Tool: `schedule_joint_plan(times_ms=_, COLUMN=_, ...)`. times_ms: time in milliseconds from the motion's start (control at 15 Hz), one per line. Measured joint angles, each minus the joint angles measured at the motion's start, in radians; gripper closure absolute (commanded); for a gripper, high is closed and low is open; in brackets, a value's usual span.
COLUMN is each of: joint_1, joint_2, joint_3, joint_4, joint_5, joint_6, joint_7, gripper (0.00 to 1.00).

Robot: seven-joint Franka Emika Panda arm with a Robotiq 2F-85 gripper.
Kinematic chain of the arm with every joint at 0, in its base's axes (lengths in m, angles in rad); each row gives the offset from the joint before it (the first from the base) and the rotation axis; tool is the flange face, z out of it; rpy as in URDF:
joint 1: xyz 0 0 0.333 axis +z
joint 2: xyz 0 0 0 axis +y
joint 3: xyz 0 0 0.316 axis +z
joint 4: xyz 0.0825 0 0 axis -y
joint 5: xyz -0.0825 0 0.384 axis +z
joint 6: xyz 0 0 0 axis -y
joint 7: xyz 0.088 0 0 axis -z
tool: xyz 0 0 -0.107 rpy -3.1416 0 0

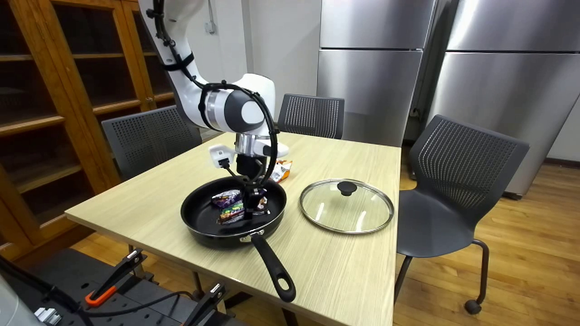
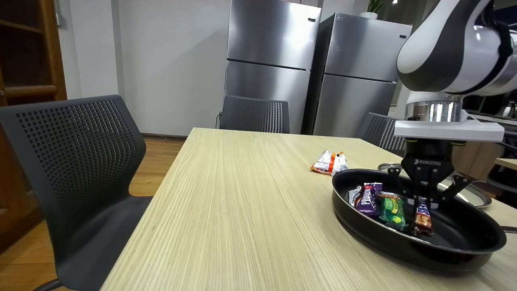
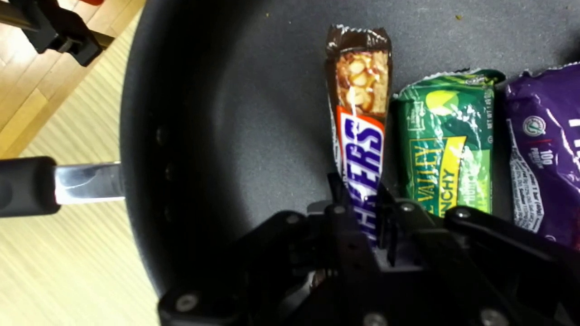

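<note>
At the claw [image 3: 360, 194], jaws are standing narrow, gripping a Snickers bar [image 3: 360, 131] inside the frying pan [image 3: 272, 127]. Just beside the claw, a green Nature Valley bar [image 3: 448, 140] is lying; next out, a purple protein bar [image 3: 543, 158]. Farther from the claw, a white-and-orange snack bag [image 2: 330, 162] and a glass lid [image 1: 346, 208] are resting on the table [image 1: 340, 271].

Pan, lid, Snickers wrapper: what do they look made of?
Pan: probably metal with matte nonstick-type coating; dark, low-sheen interior.
Lid: likely clear glass, glossy; table shows through, bright reflections.
Snickers wrapper: apparently thin plastic film, glossy; highlights, crimped end.
</note>
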Motion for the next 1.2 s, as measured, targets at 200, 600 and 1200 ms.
schedule_joint_plan(times_ms=200, joint_1=0.000, joint_2=0.000, joint_3=0.000, joint_4=0.004, joint_5=0.000, joint_6=-0.001, joint_7=-0.008, gripper=0.32)
schedule_joint_plan(times_ms=600, joint_1=0.000, joint_2=-0.015, joint_3=-0.002, joint_4=0.005, joint_5=0.001, joint_6=0.001, joint_7=-0.013, gripper=0.00)
schedule_joint_plan(times_ms=1200, joint_1=-0.001, joint_2=-0.110, joint_3=-0.046, joint_4=0.003, joint_5=0.002, joint_6=0.002, joint_7=-0.013, gripper=0.00)
